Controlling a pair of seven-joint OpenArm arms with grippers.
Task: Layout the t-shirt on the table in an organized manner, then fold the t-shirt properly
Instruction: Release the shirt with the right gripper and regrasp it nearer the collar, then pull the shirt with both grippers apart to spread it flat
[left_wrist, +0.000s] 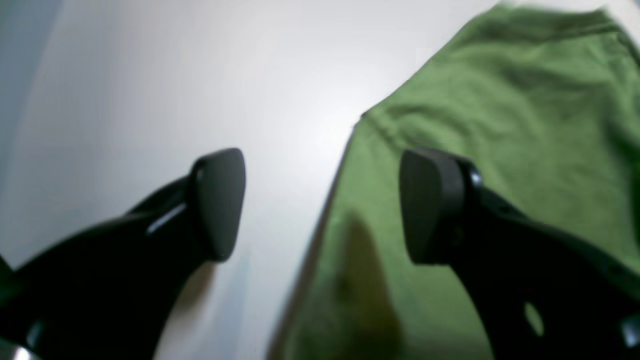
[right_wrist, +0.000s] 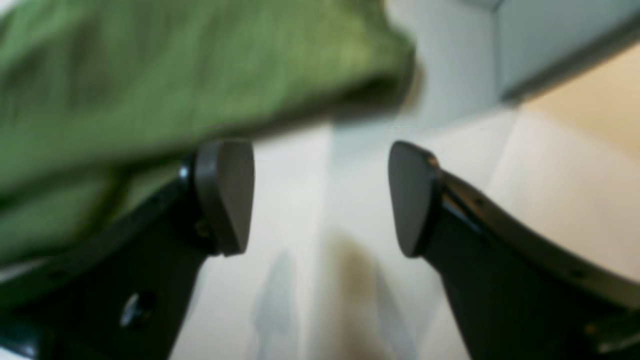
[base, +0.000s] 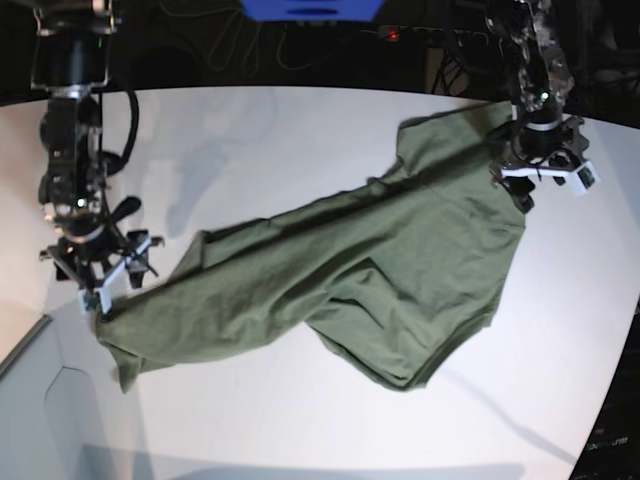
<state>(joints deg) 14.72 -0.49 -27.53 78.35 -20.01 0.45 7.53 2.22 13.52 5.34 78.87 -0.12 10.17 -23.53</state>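
Two arms, black throughout, built of stacked cylindrical joints; dark cables loop beside the upper links. Left gripper (left_wrist: 322, 205): matte black fingers (left_wrist: 220, 202) with rounded, paddle-shaped pads, glossy black brackets behind them, an oval hole in one bracket. Right gripper (right_wrist: 320, 197): same paddle pads, a round screw head set in one bracket, small holes along the other's edge. In the base view, white fittings edge both gripper heads.
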